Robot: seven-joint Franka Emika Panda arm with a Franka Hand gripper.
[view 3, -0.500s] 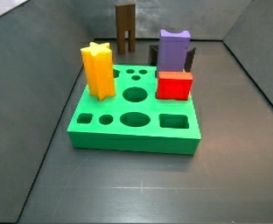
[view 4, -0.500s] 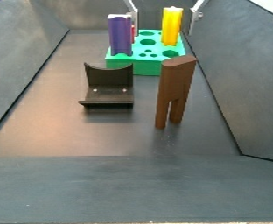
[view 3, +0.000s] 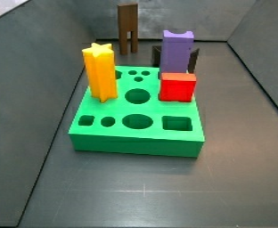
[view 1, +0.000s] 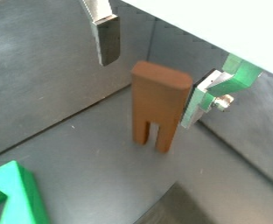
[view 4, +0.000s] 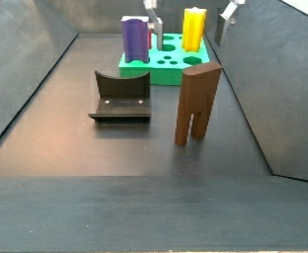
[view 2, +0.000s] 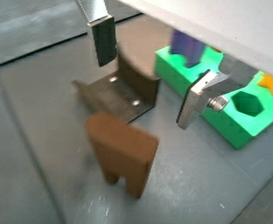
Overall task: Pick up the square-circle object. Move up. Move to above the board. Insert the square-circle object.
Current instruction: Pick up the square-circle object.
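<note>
Nothing on the floor has shifted since the earlier frames; only the two finger tips at the upper edge of a side view sit slightly differently. Gripper (view 1: 157, 63) is above the square-circle object (view 1: 160, 105), fingers (view 1: 108, 39) spread wide and holding nothing, one plate on either side of the block with clear gaps.

Square-circle object stands upright on its two legs on the dark floor, apart from the board (view 4: 181, 56); in a side view the board lies at 12 o'clock from it, the fixture (view 4: 121, 96) at 10 o'clock.

Hidden or cut off: the arm itself is out of frame in both side views; only finger tips (view 4: 151, 5) show at the top edge of one. In a side view (view 3: 127, 28) the block is far back, its legs fully visible beyond the board (view 3: 139, 134). The fixture is mostly hidden there behind the purple block (view 3: 177, 50).

Seen only in a side view: the red block (view 3: 177, 86) seated in the board, beside the yellow star column (view 3: 100, 71). In a wrist view the board (view 2: 238, 114) is partly covered by a finger
</note>
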